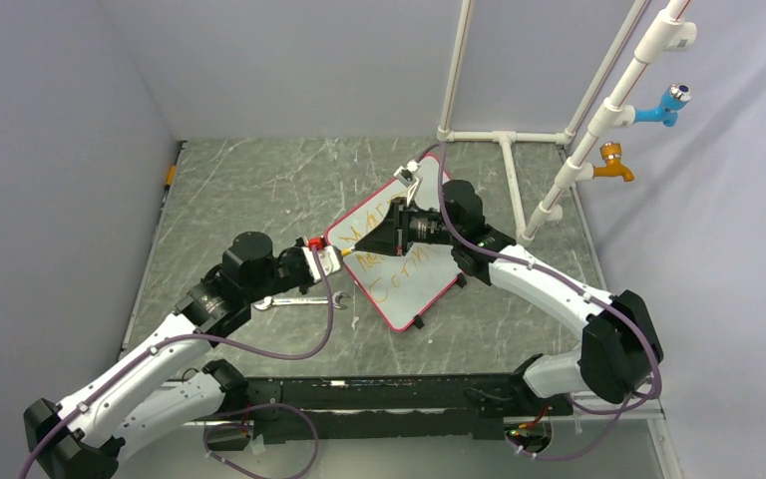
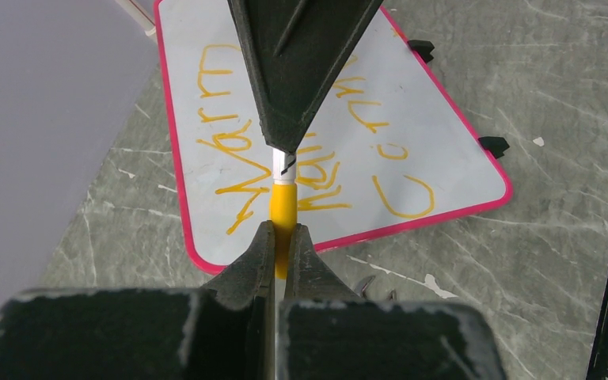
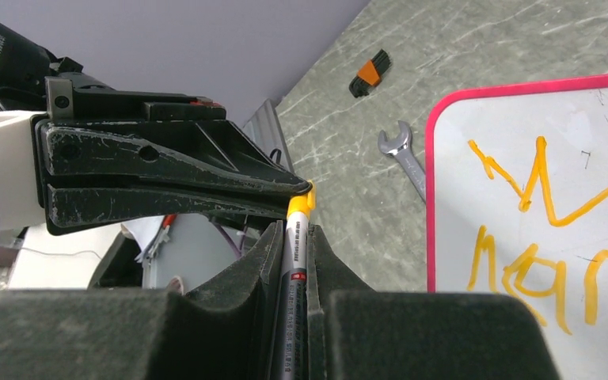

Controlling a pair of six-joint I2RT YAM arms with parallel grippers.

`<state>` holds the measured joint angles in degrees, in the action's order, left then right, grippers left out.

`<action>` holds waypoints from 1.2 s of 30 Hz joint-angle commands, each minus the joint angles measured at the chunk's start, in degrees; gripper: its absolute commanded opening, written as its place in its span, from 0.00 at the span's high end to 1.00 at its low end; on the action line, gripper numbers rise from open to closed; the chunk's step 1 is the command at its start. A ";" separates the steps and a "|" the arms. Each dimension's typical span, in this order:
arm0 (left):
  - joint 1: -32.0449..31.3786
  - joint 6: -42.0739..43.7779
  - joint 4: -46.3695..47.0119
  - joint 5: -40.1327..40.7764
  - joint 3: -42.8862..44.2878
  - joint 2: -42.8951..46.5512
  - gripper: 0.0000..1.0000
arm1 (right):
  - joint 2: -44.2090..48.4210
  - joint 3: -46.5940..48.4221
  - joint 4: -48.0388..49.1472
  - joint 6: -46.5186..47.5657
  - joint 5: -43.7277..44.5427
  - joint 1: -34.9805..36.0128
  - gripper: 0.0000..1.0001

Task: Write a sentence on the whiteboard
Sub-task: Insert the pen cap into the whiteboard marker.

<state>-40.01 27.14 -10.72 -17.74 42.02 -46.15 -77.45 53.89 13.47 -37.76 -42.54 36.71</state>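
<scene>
Whiteboard (image 1: 414,284): lies flat at the middle of the worktop (image 1: 249,190), turned cornerwise. It has a pink rim and yellow handwriting on its face, and the right arm overhangs its 1 o'clock part.
Top view alone: a white pipe frame (image 1: 504,136) stands at 1 o'clock of the board, carrying one blue and one orange tap. Both arms meet at the board's 9 o'clock corner.
Left wrist view alone: the handwriting runs in rows, and the first word reads "Warm". Black clips (image 2: 493,145) sit on the rim.
Right wrist view alone: fine print shows on the marker's barrel. A set of black-and-orange hex keys (image 3: 368,73) lies at 11 o'clock of the wrench (image 3: 402,150).
Wrench, top view: lies at 8 o'clock of the board, just beside it.
Left pincer (image 2: 283,231): fingers drawn together and clamped on the yellow cap (image 2: 283,204).
Right pincer (image 3: 294,236): fingers drawn together and clamped on the marker (image 3: 294,273) by its barrel.
Meeting point: the two pincers face each other tip to tip along one line, just inside the board's pink rim. The cap is seated on the end of the marker.
</scene>
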 commanded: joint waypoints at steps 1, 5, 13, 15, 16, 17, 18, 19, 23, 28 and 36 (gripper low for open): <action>-0.30 -1.34 4.03 -2.69 -0.04 1.53 1.00 | -0.93 3.06 3.46 -0.25 1.04 2.09 1.00; -0.29 -1.55 4.63 -2.25 -0.26 1.85 1.00 | -1.90 3.73 3.48 -1.36 2.65 3.24 1.00; -0.29 -1.38 5.73 -1.18 -0.93 3.30 1.00 | -6.44 7.49 0.38 -10.13 7.56 6.32 1.00; -0.31 -1.32 6.16 -0.88 -1.19 3.70 1.00 | -7.36 9.05 -1.38 -10.52 8.82 7.21 1.00; -0.31 -1.28 6.29 -0.77 -1.30 3.82 1.00 | -7.66 9.97 -2.70 -10.68 9.61 7.60 1.00; -0.29 -1.29 6.44 -0.73 -1.32 3.96 1.00 | -8.02 10.72 -3.66 -11.00 10.18 7.97 1.00; -0.30 -1.21 6.53 -0.64 -1.36 4.07 1.00 | -8.39 11.51 -4.23 -11.50 10.47 8.30 1.00; -0.25 -1.21 6.57 -0.65 -1.37 4.10 1.00 | -8.71 12.13 -4.77 -11.99 10.81 8.71 1.00; -0.26 -1.25 7.22 -0.42 -1.73 4.89 1.00 | -10.18 14.73 -7.21 -13.45 12.23 10.11 1.00; -0.26 -1.30 7.56 -0.19 -2.04 5.54 1.00 | -12.10 16.42 -8.36 -14.16 12.69 12.02 1.00; -0.32 -1.34 7.69 -0.06 -2.13 5.98 1.00 | -13.58 17.51 -8.74 -14.04 12.73 13.47 1.00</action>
<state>-38.26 27.16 -15.88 -6.15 38.59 -40.71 -89.17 67.94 1.32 -49.10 -27.20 45.43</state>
